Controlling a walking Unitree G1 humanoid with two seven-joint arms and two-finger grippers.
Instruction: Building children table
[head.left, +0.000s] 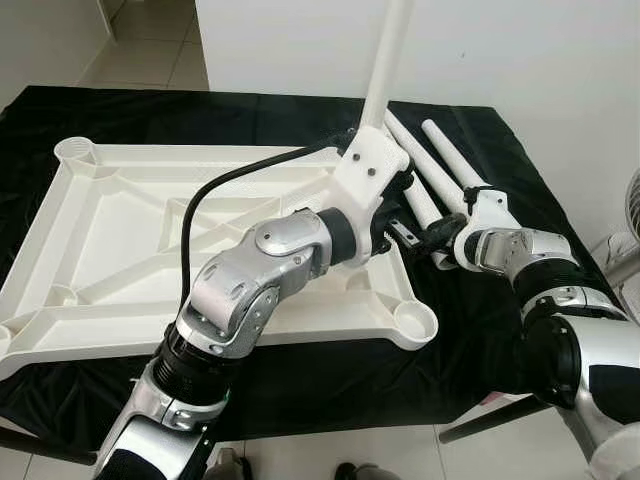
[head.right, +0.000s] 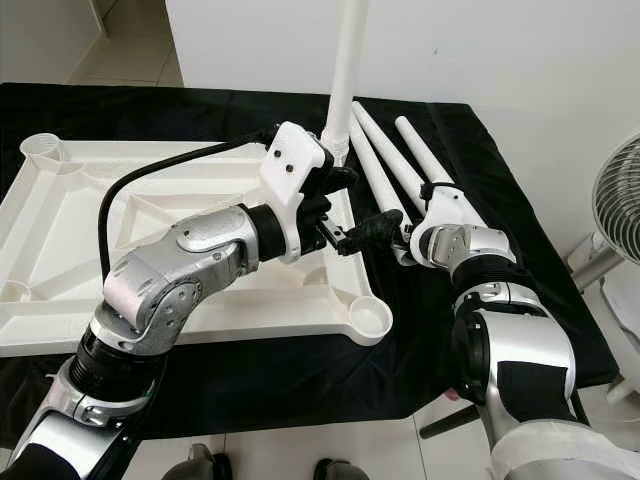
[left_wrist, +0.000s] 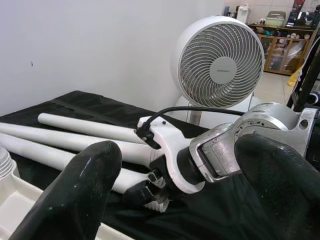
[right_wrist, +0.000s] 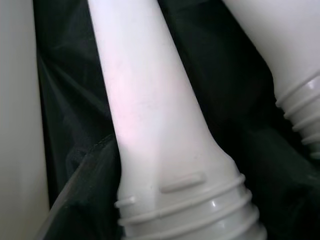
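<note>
White plastic is all over this black cloth (head.left: 470, 340). The big white table top (head.left: 120, 230) lies upside down on the cloth, so its ribs and round corner cups show. One white leg (head.right: 345, 70) stands straight up from the far corner of the table top, on the robot's right side. Three more white legs (head.right: 400, 160) lie flat on the cloth just beside that edge, side by side, pointing away toward the white wall (head.right: 520, 60).

The left gripper (head.right: 325, 205) reaches across the table top to above its right edge. In the left wrist view its two black fingers (left_wrist: 75, 190) are spread wide apart with nothing between them.

The right gripper (head.right: 385, 232) reaches in low from the right side to the near ends of the lying legs. Its black fingers are at the closest leg, near the table top's edge. In the right wrist view that leg's end (right_wrist: 190, 200) looks very big, with screw rings around it, and dark cloth is under it. I cannot tell if these fingers are squeezing the leg or are loose.

A white fan (left_wrist: 220, 62) stands on the floor past the right side of the table.
</note>
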